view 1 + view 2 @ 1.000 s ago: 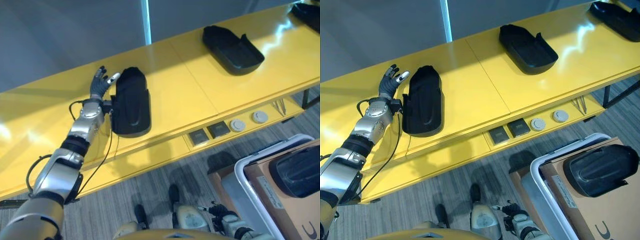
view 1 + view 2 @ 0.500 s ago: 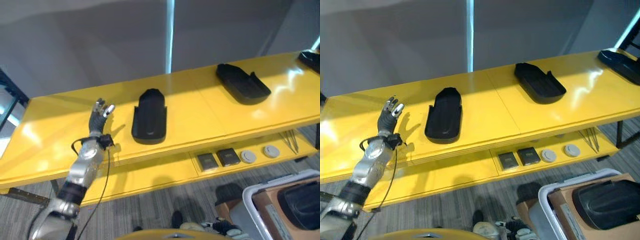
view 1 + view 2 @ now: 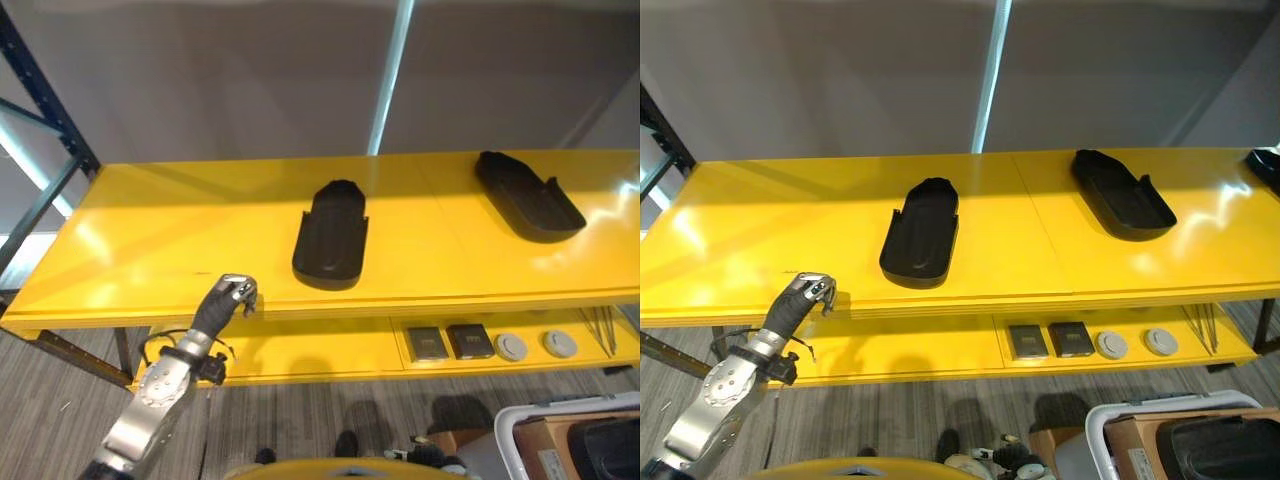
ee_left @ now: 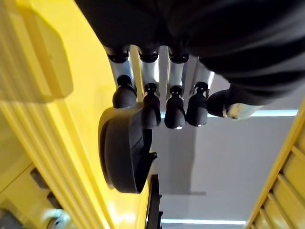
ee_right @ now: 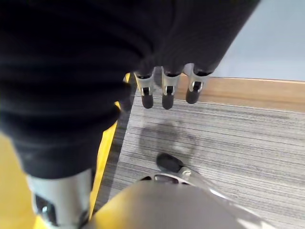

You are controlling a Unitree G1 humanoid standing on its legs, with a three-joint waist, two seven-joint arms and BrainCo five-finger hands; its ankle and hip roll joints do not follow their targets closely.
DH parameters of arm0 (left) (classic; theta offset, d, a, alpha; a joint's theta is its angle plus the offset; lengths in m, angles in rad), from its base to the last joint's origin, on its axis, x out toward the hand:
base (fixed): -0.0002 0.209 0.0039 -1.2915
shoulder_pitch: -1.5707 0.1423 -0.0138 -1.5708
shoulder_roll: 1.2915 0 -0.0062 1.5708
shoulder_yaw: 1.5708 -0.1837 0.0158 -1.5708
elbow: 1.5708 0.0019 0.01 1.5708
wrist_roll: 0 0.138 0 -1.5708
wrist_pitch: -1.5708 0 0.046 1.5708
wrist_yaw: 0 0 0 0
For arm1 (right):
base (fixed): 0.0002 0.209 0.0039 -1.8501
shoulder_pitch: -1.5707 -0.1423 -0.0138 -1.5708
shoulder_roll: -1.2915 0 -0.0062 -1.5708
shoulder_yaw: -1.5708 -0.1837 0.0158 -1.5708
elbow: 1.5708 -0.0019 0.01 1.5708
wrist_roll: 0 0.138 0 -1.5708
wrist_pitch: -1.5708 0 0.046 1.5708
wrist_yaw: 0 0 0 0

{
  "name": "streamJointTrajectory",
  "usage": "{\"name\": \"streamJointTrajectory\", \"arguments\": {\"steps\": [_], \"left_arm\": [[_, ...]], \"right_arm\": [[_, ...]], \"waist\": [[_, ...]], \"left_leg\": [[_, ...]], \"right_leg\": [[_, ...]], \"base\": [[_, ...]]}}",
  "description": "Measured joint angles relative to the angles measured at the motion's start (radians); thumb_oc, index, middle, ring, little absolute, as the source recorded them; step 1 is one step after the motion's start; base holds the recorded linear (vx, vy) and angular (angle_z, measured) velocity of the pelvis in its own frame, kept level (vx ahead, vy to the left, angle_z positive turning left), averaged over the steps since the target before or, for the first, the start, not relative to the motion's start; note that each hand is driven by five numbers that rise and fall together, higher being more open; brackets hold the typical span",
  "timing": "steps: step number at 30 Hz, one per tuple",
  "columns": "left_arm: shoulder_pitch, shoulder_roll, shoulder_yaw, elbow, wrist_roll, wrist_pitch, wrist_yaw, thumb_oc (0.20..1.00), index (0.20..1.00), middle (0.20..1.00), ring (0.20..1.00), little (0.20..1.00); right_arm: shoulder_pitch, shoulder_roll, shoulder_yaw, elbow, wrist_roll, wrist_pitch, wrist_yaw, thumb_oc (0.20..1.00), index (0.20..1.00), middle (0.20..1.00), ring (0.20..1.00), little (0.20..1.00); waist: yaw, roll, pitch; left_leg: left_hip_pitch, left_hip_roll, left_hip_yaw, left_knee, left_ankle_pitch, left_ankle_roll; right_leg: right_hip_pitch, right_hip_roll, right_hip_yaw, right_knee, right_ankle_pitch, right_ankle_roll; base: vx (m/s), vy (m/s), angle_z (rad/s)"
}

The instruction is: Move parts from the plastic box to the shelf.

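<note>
A long black moulded part (image 3: 330, 235) lies on the yellow shelf (image 3: 170, 230) near its middle, seen edge-on as the part (image 4: 121, 152) in the left wrist view. My left hand (image 3: 226, 299) hangs at the shelf's front edge, well left of that part and apart from it. Its fingers (image 4: 150, 107) are nearly closed with nothing in them. A second black part (image 3: 1122, 193) rests farther right. The plastic box (image 3: 1108, 420) stands on the floor at the lower right with another black part (image 3: 1230, 442) in it. My right hand (image 5: 164, 90) hangs over the floor, fingers loose and holding nothing.
A third black part (image 3: 1265, 165) peeks in at the shelf's far right end. On the lower tier sit two dark square pieces (image 3: 428, 343) and two grey discs (image 3: 511, 347). A dark rack post (image 3: 40, 100) rises at the left end.
The camera has pulled back and turned, showing more of the shelf. My left hand has drawn back from beside the black part to the shelf's front edge. The part stays put.
</note>
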Motion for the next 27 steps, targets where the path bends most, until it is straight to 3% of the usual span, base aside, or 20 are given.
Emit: {"name": "streamJointTrajectory", "arguments": {"steps": [2, 4, 9, 27], "left_arm": [[-0.062, -0.013, -0.009, 0.017, 0.008, 0.001, 0.001, 0.200, 0.200, 0.200, 0.200, 0.200], [-0.121, -0.009, -0.027, 0.017, 0.009, 0.000, 0.002, 0.200, 0.200, 0.200, 0.200, 0.200], [-0.275, -0.077, -0.097, 0.158, 0.010, -0.008, 0.005, 0.200, 0.200, 0.200, 0.200, 0.200], [-0.429, -0.146, -0.106, 0.257, 0.032, -0.043, 0.079, 0.200, 0.200, 0.200, 0.200, 0.200]], "right_arm": [[-0.007, 0.000, -0.001, -0.004, 0.001, -0.011, -0.001, 1.000, 1.000, 1.000, 1.000, 1.000], [-0.020, -0.002, 0.000, -0.019, 0.001, -0.014, -0.001, 1.000, 1.000, 1.000, 1.000, 1.000], [-0.059, 0.004, 0.007, -0.021, 0.001, -0.016, -0.002, 1.000, 1.000, 1.000, 1.000, 1.000], [-0.071, 0.003, 0.035, -0.023, 0.011, -0.017, -0.005, 1.000, 1.000, 1.000, 1.000, 1.000]], "waist": [[-0.038, -0.002, 0.030], [-0.042, 0.001, 0.038], [-0.100, -0.007, 0.069], [-0.114, -0.010, 0.071]], "left_leg": [[-0.004, 0.002, 0.012, 0.003, 0.002, -0.002], [-0.037, 0.002, 0.037, 0.005, 0.008, -0.005], [-0.087, 0.002, 0.079, 0.005, 0.016, -0.007], [-0.123, 0.010, 0.118, 0.005, 0.004, -0.002]], "right_leg": [[-0.015, 0.004, 0.013, 0.000, 0.003, 0.002], [-0.055, 0.005, 0.036, 0.000, 0.018, 0.001], [-0.127, 0.010, 0.071, 0.000, 0.039, 0.001], [-0.179, 0.025, 0.110, 0.000, 0.042, -0.001]], "base": [[-0.05, -0.018, -0.21], [-0.07, -0.028, -0.39], [-0.01, -0.017, -0.26], [0.01, -0.015, -0.06]]}}
